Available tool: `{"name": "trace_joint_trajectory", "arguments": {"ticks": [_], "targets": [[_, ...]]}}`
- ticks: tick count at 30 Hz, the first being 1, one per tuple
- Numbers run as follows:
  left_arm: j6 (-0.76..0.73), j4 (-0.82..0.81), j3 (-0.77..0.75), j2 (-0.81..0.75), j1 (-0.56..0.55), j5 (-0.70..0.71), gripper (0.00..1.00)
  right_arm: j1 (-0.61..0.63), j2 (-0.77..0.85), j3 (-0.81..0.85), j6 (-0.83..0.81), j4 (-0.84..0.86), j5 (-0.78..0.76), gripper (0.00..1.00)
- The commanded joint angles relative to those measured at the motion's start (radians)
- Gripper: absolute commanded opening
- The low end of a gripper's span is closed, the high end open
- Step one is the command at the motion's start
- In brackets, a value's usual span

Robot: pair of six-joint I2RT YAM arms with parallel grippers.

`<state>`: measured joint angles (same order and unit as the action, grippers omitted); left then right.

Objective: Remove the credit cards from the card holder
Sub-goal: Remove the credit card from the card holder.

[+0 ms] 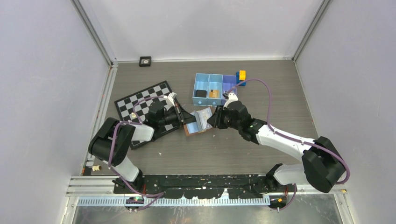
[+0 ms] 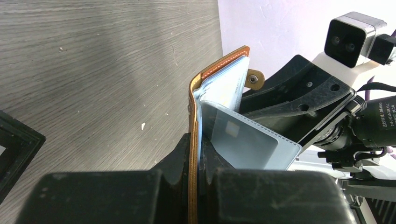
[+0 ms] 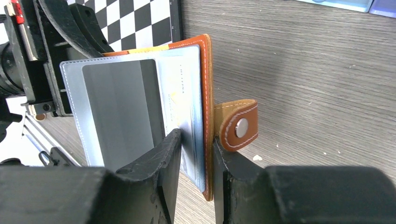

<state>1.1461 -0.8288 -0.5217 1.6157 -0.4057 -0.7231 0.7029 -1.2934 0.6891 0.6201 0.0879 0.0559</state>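
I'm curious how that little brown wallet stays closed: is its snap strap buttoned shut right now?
No, the card holder is open and its snap strap hangs loose, unfastened.

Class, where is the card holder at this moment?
Top view: mid-table, the card holder is open between the left gripper and right gripper, just right of the chessboard and on the near side of the blue tray.
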Motion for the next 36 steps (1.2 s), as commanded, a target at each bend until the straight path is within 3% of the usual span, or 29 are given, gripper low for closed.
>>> {"name": "trace_joint_trajectory", "arguments": {"ticks": [1, 6, 8, 10, 14, 21, 31, 36], "targets": [[0.029, -0.115, -0.042, 0.007, -0.012, -0.080, 0.00, 0.013, 0.003, 0.039, -0.046, 0.012, -0.018, 0.36], [0.069, -0.196, -0.035, 0.017, -0.012, -0.099, 0.00, 0.015, -0.009, 0.038, -0.006, 0.039, 0.026, 0.39], [0.104, -0.267, -0.029, 0.031, -0.012, -0.109, 0.00, 0.014, -0.002, 0.034, 0.024, 0.046, 0.036, 0.30], [0.136, -0.335, -0.025, 0.045, -0.012, -0.117, 0.00, 0.005, 0.013, 0.022, 0.050, 0.066, 0.051, 0.14], [0.144, -0.350, -0.020, 0.047, -0.008, -0.116, 0.02, -0.025, 0.068, -0.027, 0.097, 0.117, 0.056, 0.01], [0.155, -0.384, 0.007, 0.032, 0.014, -0.108, 0.20, -0.093, 0.134, -0.089, 0.158, 0.167, 0.072, 0.01], [0.174, -0.437, 0.041, 0.011, 0.038, -0.091, 0.62, -0.129, 0.143, -0.120, 0.187, 0.246, 0.163, 0.00], [0.162, -0.418, 0.043, 0.030, 0.034, -0.077, 0.73, -0.128, 0.143, -0.123, 0.177, 0.283, 0.213, 0.01]]}}
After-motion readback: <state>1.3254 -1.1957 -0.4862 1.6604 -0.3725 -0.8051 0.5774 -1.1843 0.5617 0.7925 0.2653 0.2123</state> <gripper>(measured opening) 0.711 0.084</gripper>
